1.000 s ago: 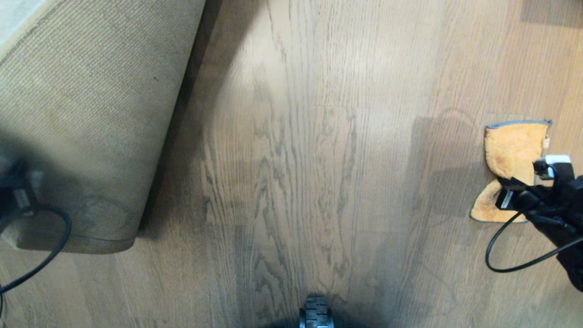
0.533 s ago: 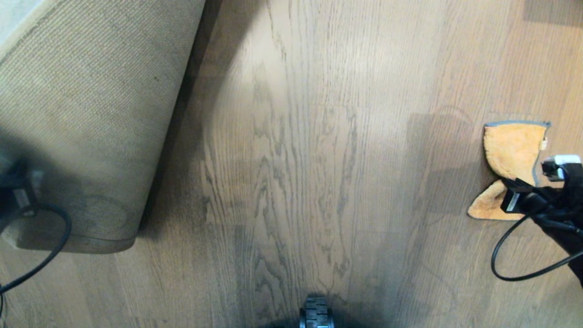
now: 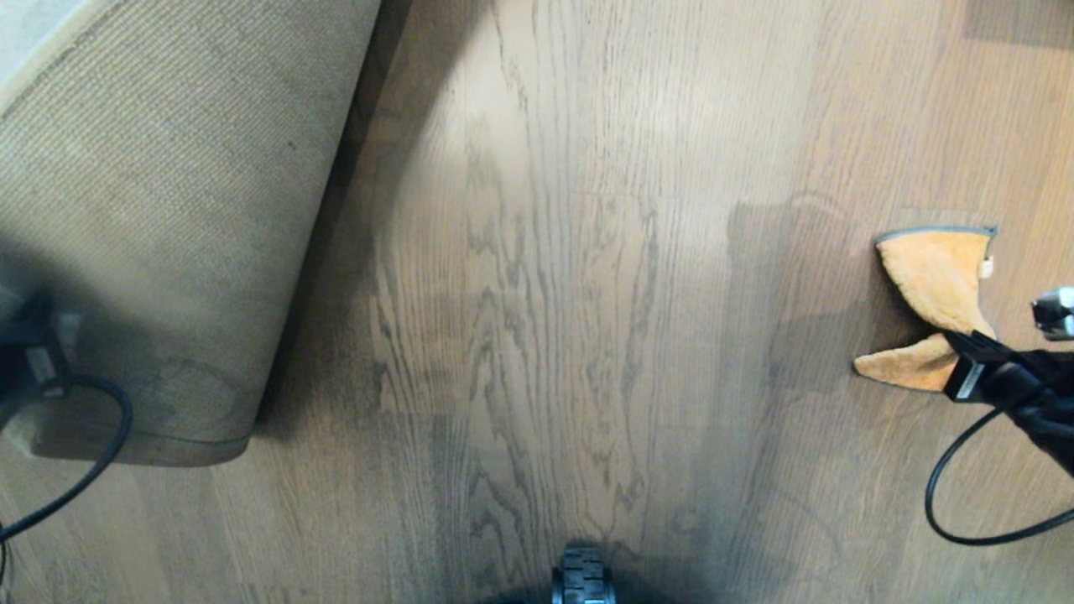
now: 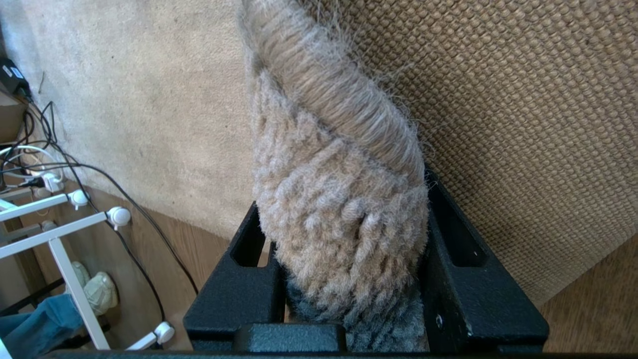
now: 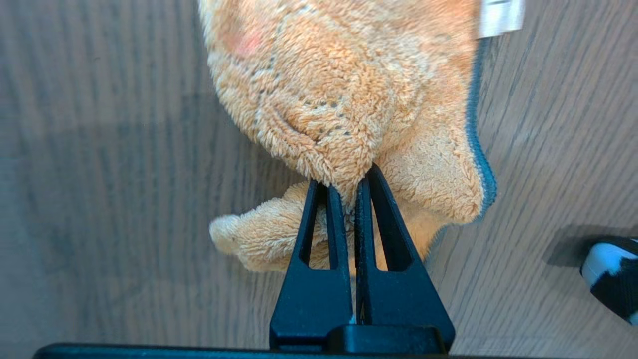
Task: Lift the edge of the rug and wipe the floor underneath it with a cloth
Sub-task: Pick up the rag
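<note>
The rug edge (image 3: 168, 235) is lifted and folded back on the left, its coarse tan backing facing up. My left gripper (image 4: 341, 199) is shut on the rug's thick pile border; in the head view only its dark body (image 3: 25, 361) shows at the left margin. The bared floor (image 3: 554, 294) is grey-brown wood-grain plank. The orange fluffy cloth (image 3: 931, 277) lies bunched at the right. My right gripper (image 5: 346, 182) is shut on a pinched fold of the cloth (image 5: 349, 99), and the gripper (image 3: 965, 369) reaches in from the right margin.
A wheel of my base (image 3: 583, 575) shows at the bottom middle. Black cables loop by both arms (image 3: 965, 503). In the left wrist view, cables and white rack legs (image 4: 75, 219) stand past the rug. A small white-and-black object (image 5: 610, 269) sits beside the cloth.
My right gripper has drawn back toward the right margin of the head view with the cloth pinched. The cloth has bunched narrower and shifted slightly. The left gripper and rug have not moved.
</note>
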Controlling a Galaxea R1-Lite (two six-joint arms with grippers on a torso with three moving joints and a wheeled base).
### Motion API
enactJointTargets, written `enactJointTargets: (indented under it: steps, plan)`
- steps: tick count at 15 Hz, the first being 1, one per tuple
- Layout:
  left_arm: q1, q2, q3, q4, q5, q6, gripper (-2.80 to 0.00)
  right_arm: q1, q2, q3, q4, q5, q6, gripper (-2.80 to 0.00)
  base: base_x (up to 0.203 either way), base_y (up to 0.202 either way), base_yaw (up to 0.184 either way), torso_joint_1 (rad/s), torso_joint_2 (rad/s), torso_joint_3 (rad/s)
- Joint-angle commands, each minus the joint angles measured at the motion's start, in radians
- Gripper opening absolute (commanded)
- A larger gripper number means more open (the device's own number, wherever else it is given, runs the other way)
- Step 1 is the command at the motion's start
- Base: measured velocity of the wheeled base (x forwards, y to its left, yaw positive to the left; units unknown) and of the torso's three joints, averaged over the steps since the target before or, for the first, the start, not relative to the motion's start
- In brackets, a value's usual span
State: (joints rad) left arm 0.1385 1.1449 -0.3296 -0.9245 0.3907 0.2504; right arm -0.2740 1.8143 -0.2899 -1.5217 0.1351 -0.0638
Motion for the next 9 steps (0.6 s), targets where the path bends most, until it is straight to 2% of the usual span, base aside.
enactJointTargets:
  steps: [1, 9]
  plan:
    - [0.0, -0.004, -0.001, -0.007, 0.003, 0.001, -2.8, 0.014, -0.058, 0.031, -0.048, 0.001, -0.001, -2.8, 0.0, 0.0, 0.0, 0.0, 0.0, 0.0]
    - [-0.002, -0.021, -0.005, -0.004, 0.002, 0.001, -2.8, 0.178, -0.221, 0.171, -0.048, -0.002, 0.001, -2.8, 0.0, 0.0, 0.0, 0.0, 0.0, 0.0]
